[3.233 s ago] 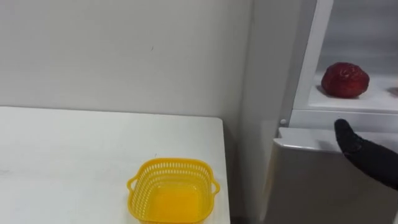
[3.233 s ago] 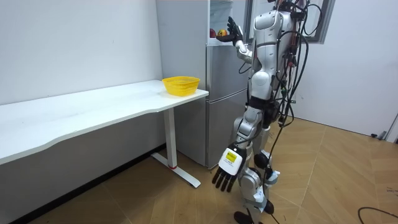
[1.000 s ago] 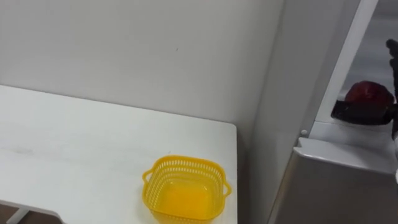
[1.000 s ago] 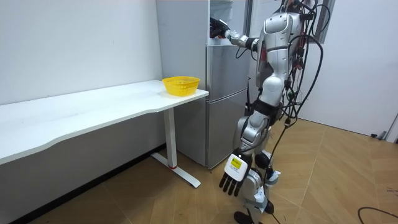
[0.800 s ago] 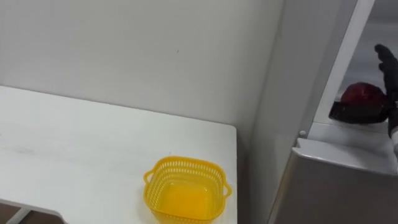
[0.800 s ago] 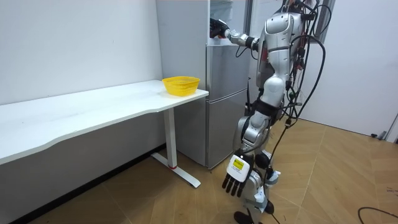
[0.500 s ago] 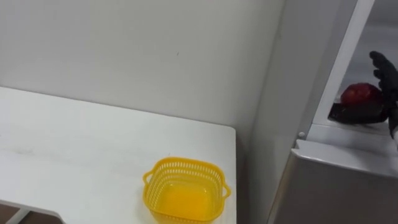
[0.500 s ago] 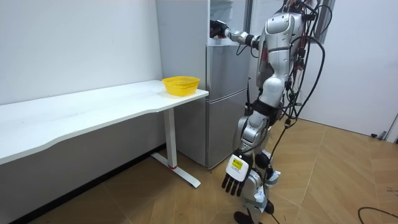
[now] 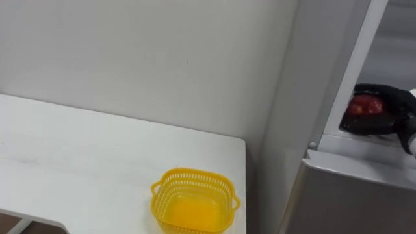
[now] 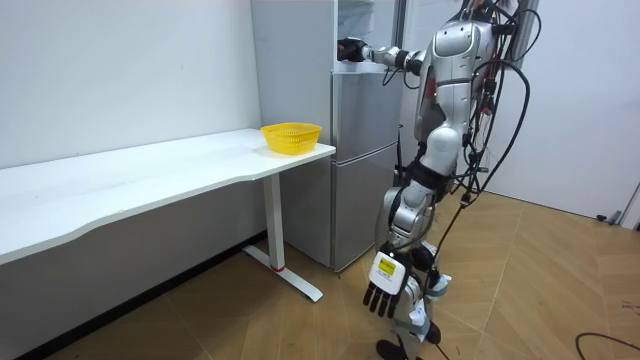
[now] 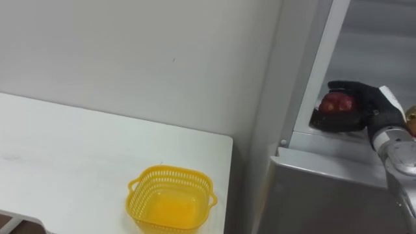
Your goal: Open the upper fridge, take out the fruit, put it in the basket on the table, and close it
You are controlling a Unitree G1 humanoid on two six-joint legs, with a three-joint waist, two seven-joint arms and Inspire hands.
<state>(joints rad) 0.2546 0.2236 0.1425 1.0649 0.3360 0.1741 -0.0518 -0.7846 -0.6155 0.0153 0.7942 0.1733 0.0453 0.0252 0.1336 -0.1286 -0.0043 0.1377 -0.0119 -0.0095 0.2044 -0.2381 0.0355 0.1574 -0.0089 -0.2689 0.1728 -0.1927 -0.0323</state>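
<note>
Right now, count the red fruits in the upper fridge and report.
1. The fruit is at the front of the upper fridge, with the right hand curled round it. More may be hidden behind the hand or off-view.

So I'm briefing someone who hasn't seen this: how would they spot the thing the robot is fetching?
Look past the white table to the grey fridge on its right, into the open upper compartment. There the robot's black right hand curls round a red, rounded item, the one red thing, unlike the yellow basket on the table.
</note>
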